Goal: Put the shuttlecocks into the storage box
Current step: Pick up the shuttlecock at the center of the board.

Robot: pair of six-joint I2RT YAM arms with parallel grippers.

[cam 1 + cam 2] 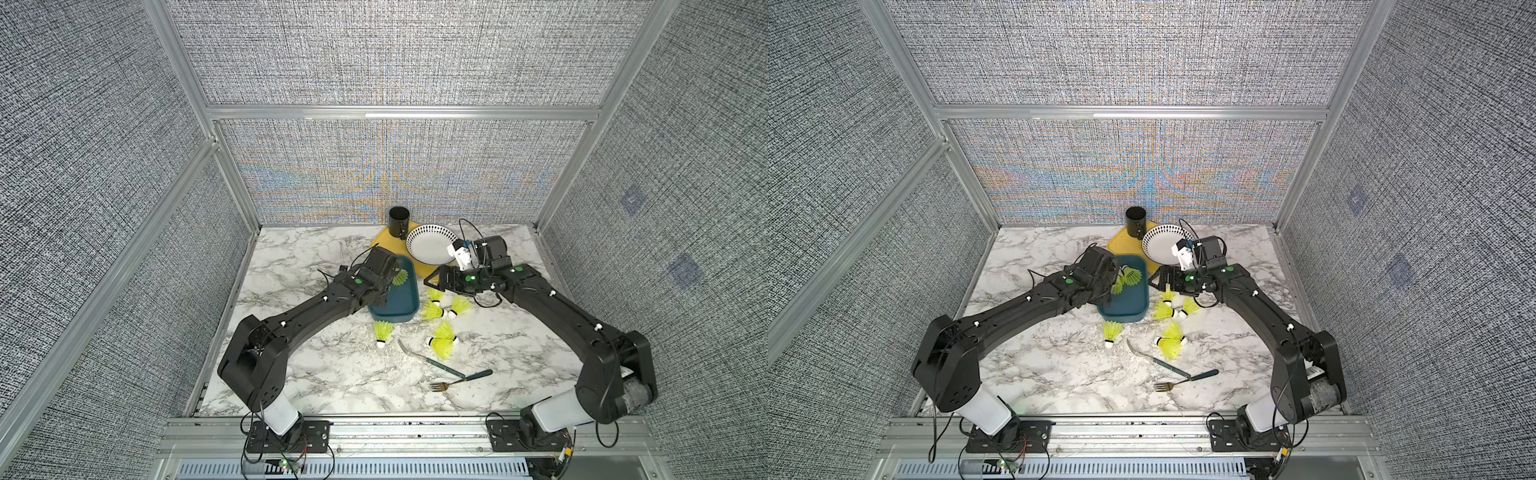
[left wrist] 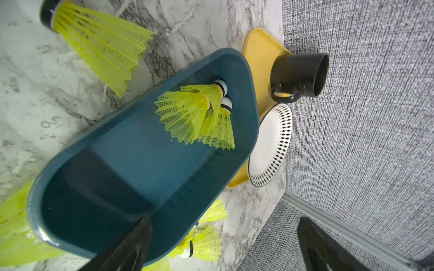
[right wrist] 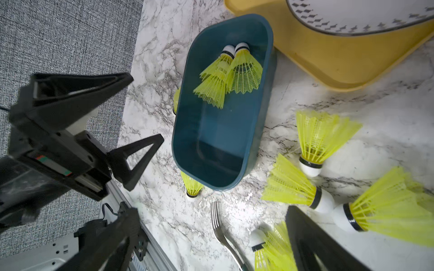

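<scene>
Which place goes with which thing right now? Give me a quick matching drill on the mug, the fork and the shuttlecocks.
Things:
1. black mug
2. fork
3. shuttlecock cluster
4. lone shuttlecock

Places:
A. inside the storage box
B. on the marble table, just outside the box's near end
C. upright on the yellow tray
D. on the table beside another fork

Pairs: 1-C, 2-D, 3-A, 4-B
</scene>
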